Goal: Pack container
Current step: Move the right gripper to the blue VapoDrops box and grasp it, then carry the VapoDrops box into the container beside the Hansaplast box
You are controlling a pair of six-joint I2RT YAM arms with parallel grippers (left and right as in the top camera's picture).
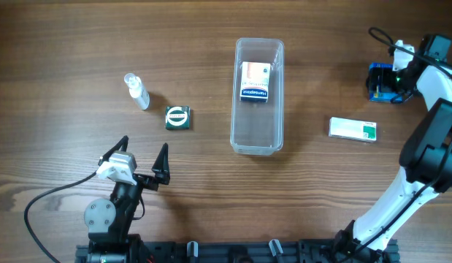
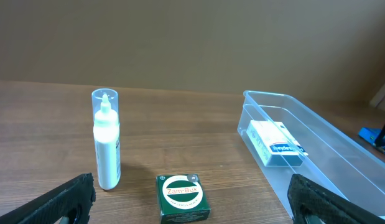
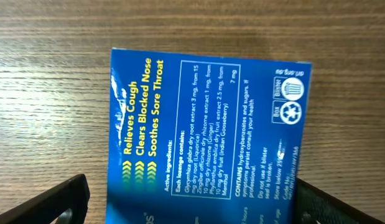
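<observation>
The container [image 1: 257, 148] is a long clear tub at the table's middle, with a white and blue box [image 1: 255, 82] lying in its far end. It also shows in the left wrist view [image 2: 332, 149], with that box [image 2: 276, 143] inside. My right gripper [image 1: 390, 80] is at the far right over a blue lozenge box [image 1: 377, 82]. In the right wrist view its open fingers [image 3: 192, 205] straddle the blue box [image 3: 211, 124], which lies on the table. My left gripper [image 1: 144, 146] is open and empty near the front left.
A green Zam-Buk box [image 1: 178, 117] and a small white bottle with a clear cap stand left of the container; both show ahead of the left fingers, the box [image 2: 183, 197] and the bottle [image 2: 107, 146]. A white and green box [image 1: 353, 129] lies right of the container.
</observation>
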